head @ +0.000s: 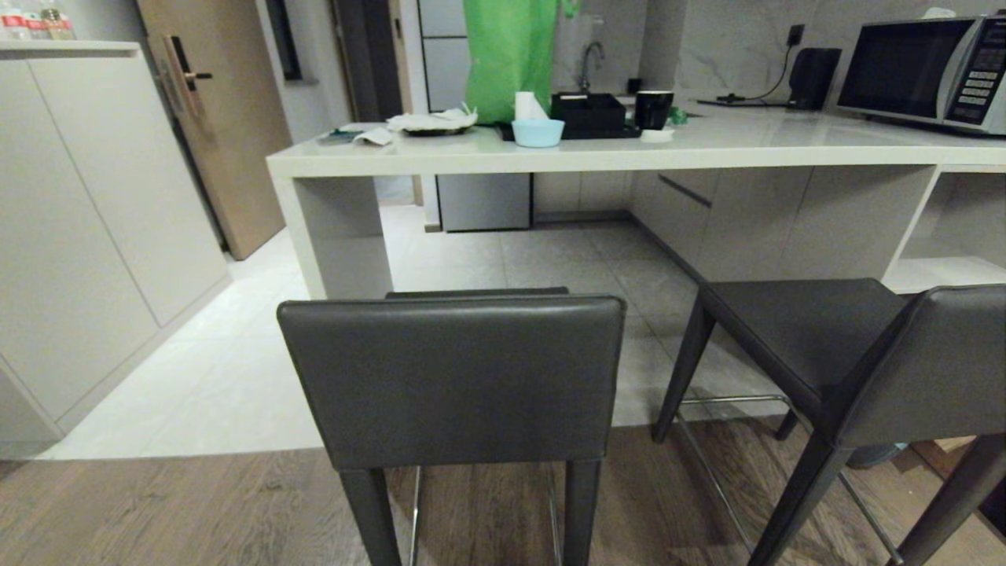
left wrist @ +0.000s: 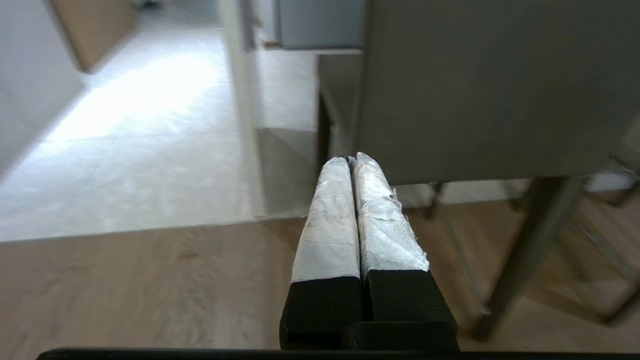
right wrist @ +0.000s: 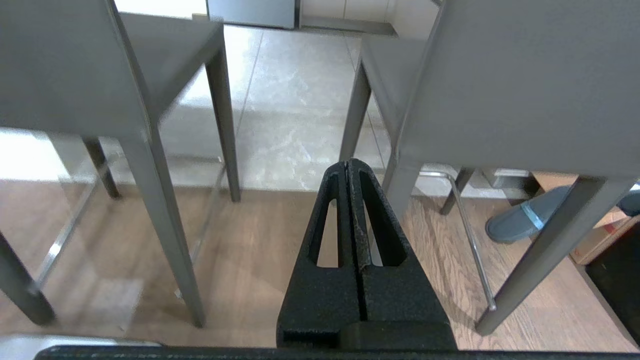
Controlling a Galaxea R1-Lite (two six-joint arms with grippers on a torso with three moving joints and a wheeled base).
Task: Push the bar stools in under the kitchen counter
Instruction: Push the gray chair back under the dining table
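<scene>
Kitchen counter stands beyond two bar stools (both pulled out).

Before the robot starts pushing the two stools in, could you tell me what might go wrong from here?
1. The right stool stands about square to the kitchen counter, but an off-centre push may swing it instead of sliding it under.
2. The left gripper and right gripper are both shut; narrow tips could slip off the smooth backrest of the left stool.
3. A slipper lies on the floor by the right stool's legs and could catch.
</scene>
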